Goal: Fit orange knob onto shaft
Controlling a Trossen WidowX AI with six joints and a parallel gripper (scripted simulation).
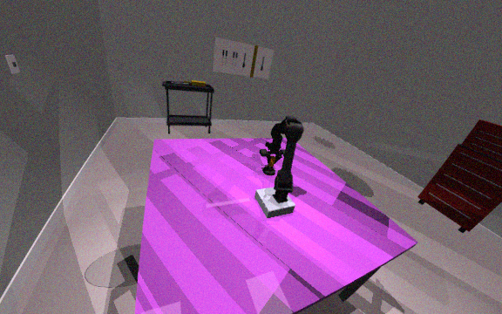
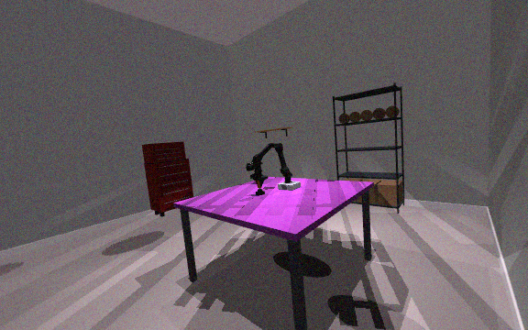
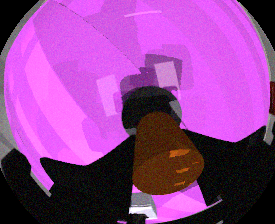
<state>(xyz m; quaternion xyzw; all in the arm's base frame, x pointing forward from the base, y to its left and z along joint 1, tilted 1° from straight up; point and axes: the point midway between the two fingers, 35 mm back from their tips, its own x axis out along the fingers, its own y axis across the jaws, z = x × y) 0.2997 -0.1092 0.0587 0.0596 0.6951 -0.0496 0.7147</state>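
The orange knob (image 1: 271,161) (image 2: 259,184) (image 3: 168,172) is held upright between the fingers of my gripper (image 1: 271,159) (image 2: 258,181) (image 3: 160,139), which is shut on it. The dark round pedestal (image 1: 269,173) (image 2: 259,193) (image 3: 149,101) stands on the magenta table, directly under the knob in the top and exterior views. In the wrist view the knob's narrower end overlaps the pedestal's near part. The silver shaft is not visible. The knob's underside and hole are hidden, and I cannot tell whether the knob touches the pedestal or how its flat side is turned.
The arm's white base block (image 1: 273,207) (image 2: 290,186) sits on the magenta table (image 1: 190,244) (image 2: 291,206) near the pedestal. A red cabinet (image 1: 482,174) (image 2: 168,176), a dark cart (image 1: 189,119) and a shelf rack (image 2: 369,148) stand away from the table.
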